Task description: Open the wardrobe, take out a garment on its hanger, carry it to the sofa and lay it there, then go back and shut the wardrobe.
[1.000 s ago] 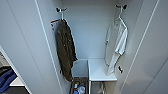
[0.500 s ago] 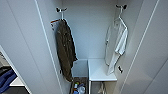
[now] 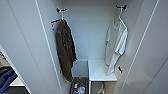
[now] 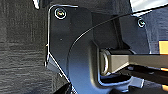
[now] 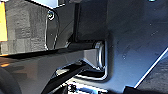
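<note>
The wardrobe (image 3: 87,32) stands open in front of me in the head view, its left door (image 3: 25,50) and right door (image 3: 152,55) swung wide. Inside, the garment (image 3: 117,46), a white short-sleeved shirt, hangs on its thin white hanger (image 3: 120,18) from a black hook (image 3: 121,7) at the upper right. A dark olive-brown jacket (image 3: 65,51) hangs from another black hook (image 3: 61,10) at the upper left. The wrist views look past the robot's own dark plates to dark carpet (image 4: 22,50).
A white shelf (image 3: 100,71) sits low inside the wardrobe under the shirt. Left of it, on the wardrobe floor, is a box of small items (image 3: 78,87). Something blue (image 3: 6,81) lies at the far left past the left door.
</note>
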Motion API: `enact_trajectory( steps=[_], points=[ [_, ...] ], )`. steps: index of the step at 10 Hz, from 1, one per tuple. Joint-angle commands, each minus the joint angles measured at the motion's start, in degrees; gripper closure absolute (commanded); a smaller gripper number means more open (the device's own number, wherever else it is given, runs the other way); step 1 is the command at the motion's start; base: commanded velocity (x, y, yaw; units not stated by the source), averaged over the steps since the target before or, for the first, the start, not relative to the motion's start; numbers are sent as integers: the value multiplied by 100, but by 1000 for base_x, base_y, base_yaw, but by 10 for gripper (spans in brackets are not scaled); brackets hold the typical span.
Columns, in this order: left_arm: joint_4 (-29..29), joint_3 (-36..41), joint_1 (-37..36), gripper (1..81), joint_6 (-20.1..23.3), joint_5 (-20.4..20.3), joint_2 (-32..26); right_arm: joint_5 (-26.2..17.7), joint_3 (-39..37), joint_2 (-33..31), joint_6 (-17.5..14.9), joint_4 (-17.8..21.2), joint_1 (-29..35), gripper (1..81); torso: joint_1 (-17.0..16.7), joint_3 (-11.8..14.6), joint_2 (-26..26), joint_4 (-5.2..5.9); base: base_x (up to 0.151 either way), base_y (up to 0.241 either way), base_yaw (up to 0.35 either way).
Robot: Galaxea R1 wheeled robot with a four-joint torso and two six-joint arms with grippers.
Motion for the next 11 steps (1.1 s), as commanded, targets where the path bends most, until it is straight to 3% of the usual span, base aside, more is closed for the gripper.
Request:
enact_trajectory(
  steps=[1, 2, 4, 11],
  points=[
    [87, 130, -206, 10, 53, 217, 4, -286, -458, 39, -10, -36, 156, 10, 0, 279, 0, 0, 0, 0, 0],
    [78, 122, -206, 10, 44, 217, 13, -286, -582, 118, -10, -45, 148, 10, 2, 78, 0, 0, 0, 0, 0],
    [52, 96, -197, 10, 44, 217, 22, -259, -687, 197, -10, -36, 148, 10, -7, 203, -4, 0, 0, 0, 0],
    [34, 78, -188, 10, 44, 217, 39, -259, -1074, 584, -10, -80, 122, 10, -7, 207, -4, 0, 0, 0, 0]
  ],
)
